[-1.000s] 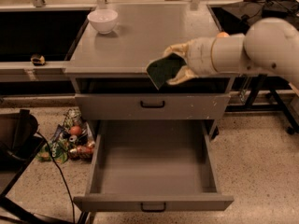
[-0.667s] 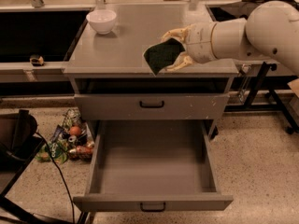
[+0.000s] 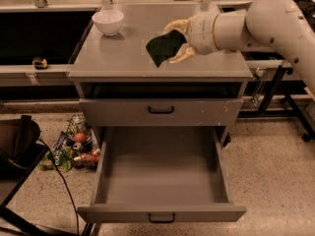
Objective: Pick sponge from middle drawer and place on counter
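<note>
My gripper (image 3: pixel 174 42) reaches in from the right over the grey counter (image 3: pixel 123 58) and is shut on the sponge (image 3: pixel 162 48), whose dark green face points toward the camera. The sponge hangs just above the counter's middle. One cream finger (image 3: pixel 176 25) lies over the sponge's top and another under it. The middle drawer (image 3: pixel 162 213) is pulled wide open at the bottom of the cabinet and its inside shows nothing in it.
A white bowl (image 3: pixel 108 21) stands at the counter's back left. A shut drawer front with black handle (image 3: pixel 161 110) sits above the open one. Cans and rubbish (image 3: pixel 74 149) lie on the floor left of the cabinet. A black cable (image 3: pixel 61 181) crosses the floor.
My gripper has carried the sponge up and to the left, from in front of the counter's edge to over its middle.
</note>
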Robot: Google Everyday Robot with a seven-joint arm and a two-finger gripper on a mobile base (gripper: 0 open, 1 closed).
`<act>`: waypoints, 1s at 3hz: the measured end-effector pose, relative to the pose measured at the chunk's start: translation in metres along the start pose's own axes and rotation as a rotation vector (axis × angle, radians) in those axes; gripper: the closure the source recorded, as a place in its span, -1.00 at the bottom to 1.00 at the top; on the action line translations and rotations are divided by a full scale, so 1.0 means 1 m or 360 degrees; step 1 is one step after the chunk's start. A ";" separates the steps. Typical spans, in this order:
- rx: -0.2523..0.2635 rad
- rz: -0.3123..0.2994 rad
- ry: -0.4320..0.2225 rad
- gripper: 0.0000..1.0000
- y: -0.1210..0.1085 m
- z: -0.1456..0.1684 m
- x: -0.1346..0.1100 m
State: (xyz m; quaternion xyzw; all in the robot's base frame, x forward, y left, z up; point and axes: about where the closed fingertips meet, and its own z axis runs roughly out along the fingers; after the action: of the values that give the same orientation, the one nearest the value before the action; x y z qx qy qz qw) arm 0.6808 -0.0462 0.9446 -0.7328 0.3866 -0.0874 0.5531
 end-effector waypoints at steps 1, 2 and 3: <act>0.0103 0.0100 -0.0006 1.00 -0.027 0.025 0.018; 0.0216 0.0189 0.0018 1.00 -0.051 0.049 0.038; 0.0275 0.0286 0.0067 1.00 -0.060 0.071 0.061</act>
State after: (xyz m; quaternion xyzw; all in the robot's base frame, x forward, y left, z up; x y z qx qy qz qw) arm 0.7904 -0.0281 0.9528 -0.6429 0.4532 -0.0860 0.6115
